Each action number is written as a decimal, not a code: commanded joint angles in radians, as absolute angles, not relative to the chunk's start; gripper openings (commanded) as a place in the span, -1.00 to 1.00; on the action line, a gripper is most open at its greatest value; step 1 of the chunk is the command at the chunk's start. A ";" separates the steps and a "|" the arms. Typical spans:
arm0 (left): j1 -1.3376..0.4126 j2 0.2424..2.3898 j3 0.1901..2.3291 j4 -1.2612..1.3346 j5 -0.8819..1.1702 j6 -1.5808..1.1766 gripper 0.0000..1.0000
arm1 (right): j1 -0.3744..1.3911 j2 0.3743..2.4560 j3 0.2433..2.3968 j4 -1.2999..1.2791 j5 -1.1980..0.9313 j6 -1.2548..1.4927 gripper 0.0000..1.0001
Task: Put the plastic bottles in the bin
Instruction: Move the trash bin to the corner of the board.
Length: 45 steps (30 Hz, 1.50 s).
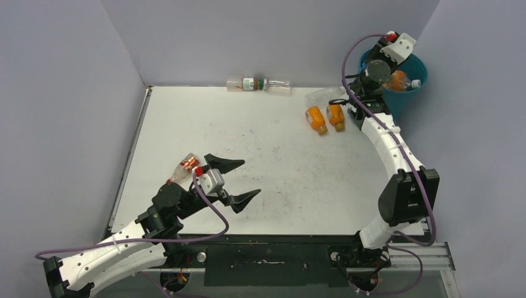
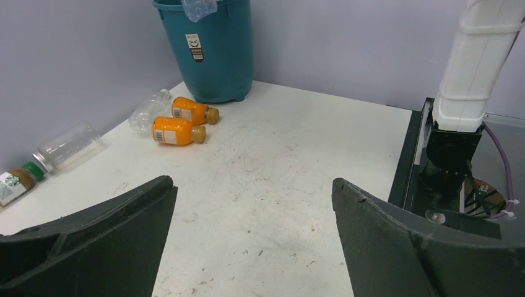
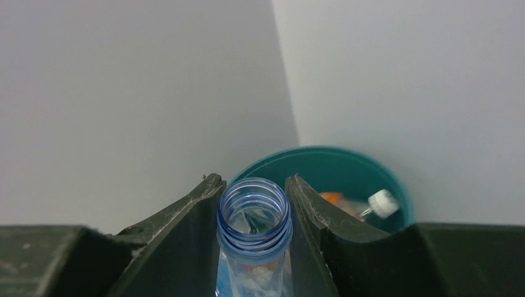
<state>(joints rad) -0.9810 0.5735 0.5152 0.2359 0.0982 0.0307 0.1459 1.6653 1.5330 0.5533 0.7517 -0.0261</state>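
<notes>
My right pincer [image 3: 254, 185] pinches the clear capless plastic bottle [image 3: 254, 216] at its neck, mouth up, with the round teal plastic bin [image 3: 347, 170] lying open straight ahead.

clear bottle [image 2: 198, 8] over teal bin [image 2: 213, 62] — orange bottles [image 1: 316, 120] beside

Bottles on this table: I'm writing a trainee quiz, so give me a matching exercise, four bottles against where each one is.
1 capless clear bottle
2 orange bottles
3 red-labelled bottle
4 green-capped bottle

A against the far wall
B beside the open left pincer
C lying near the bin
D clamped in the right pincer

Pairs: 1-D, 2-C, 3-B, 4-A
</notes>
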 commanded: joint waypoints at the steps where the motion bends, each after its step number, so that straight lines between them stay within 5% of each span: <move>1: -0.988 0.574 0.519 0.283 0.098 0.029 0.92 | 0.207 1.474 1.436 0.445 0.476 0.271 -0.89; 8: -0.988 0.562 0.523 0.274 -0.065 0.007 0.92 | 0.424 1.380 1.314 0.218 -0.025 0.469 -0.89; 16: -0.940 0.569 0.602 0.180 -0.069 -0.091 0.92 | 0.533 1.283 1.137 0.346 -0.484 0.650 -0.89; 35: -0.876 0.702 0.642 0.205 0.269 -0.216 0.98 | 0.760 1.092 0.954 0.469 -0.556 0.588 -0.89; 45: -0.877 0.739 0.629 0.234 0.314 -0.194 -0.31 | 0.844 1.098 0.972 0.426 -0.456 0.536 -0.87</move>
<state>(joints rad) -0.8814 0.7315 0.6033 0.1734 0.2798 -0.2054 0.8169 1.1164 0.9501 0.3882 -0.5072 0.5747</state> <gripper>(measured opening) 0.452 0.370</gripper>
